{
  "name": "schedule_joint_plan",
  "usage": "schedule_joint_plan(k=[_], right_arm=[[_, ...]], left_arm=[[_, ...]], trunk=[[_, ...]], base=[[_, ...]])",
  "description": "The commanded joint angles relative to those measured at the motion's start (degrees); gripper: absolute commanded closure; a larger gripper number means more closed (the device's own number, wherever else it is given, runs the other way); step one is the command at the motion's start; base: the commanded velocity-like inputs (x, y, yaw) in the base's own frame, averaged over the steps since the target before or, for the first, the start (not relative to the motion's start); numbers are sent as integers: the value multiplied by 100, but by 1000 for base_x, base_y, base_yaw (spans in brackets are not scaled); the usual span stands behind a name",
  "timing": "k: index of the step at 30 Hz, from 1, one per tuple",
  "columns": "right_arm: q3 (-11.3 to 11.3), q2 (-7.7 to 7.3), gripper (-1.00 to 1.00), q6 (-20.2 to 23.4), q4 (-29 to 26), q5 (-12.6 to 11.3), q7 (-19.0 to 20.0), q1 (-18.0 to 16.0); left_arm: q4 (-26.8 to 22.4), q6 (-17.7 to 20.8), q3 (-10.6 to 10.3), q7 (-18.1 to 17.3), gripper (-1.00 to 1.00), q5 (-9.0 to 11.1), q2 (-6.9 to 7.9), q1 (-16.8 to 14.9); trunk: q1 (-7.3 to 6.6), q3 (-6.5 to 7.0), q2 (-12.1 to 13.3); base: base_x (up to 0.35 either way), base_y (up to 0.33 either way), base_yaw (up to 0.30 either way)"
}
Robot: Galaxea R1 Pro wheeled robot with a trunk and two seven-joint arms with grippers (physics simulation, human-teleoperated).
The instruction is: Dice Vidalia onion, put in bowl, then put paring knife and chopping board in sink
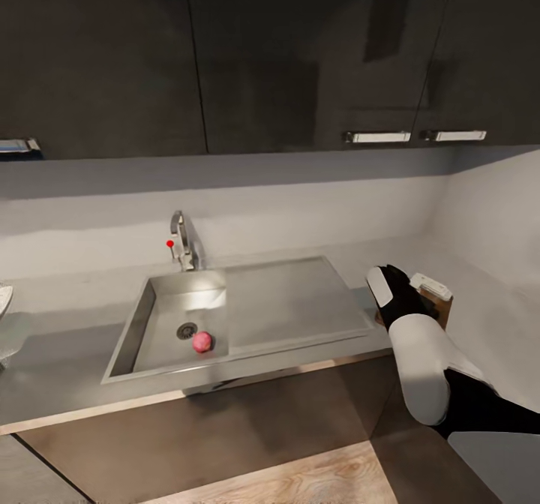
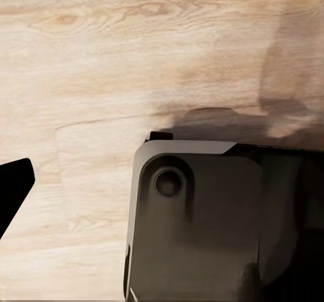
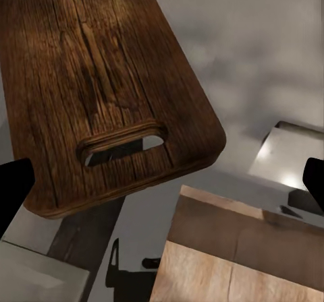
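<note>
The right pincer (image 1: 390,288) hangs over the bench (image 1: 67,369) at the right end of the sink (image 1: 300,309), its white-and-black arm reaching in from the lower right. In the right wrist view two dark fingertips (image 3: 13,191) sit at opposite edges with a wide gap between them, so this pincer is spread open and grips nothing. Just under and ahead of it lies the board (image 3: 101,79), dark brown wood with a slotted handle hole near its rounded end; it is flat on the grey bench. The onion (image 1: 202,342) is well off to the pincer's left, down in the basin, just beside the round drain (image 1: 186,331). The tap (image 1: 182,241) with its red-tipped lever stands behind the basin.

The left wrist view looks down on a pale wooden floor (image 2: 101,66) and a dark robot part; one dark fingertip (image 2: 13,187) shows, and I cannot tell how far that pincer is open.
</note>
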Motion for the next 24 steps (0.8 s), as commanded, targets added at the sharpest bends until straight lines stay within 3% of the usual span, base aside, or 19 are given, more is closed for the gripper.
schedule_joint_plan(k=[1,19,24], right_arm=[[-14,-30,-100,34,-12,0,-14,-4],[-21,-160,-100,-153,-25,-11,-14,-4],[-21,-327,-100,-162,-21,-22,-8,-4]], left_arm=[[-6,4,-4,-2,-100,60,2,1],[-4,4,-4,-2,-100,60,2,1],[-4,3,-4,-2,-100,60,2,1]], trunk=[[3,-19,-11],[3,-176,-11],[3,-219,-11]], base=[[0,0,70],[0,0,69],[0,0,69]])
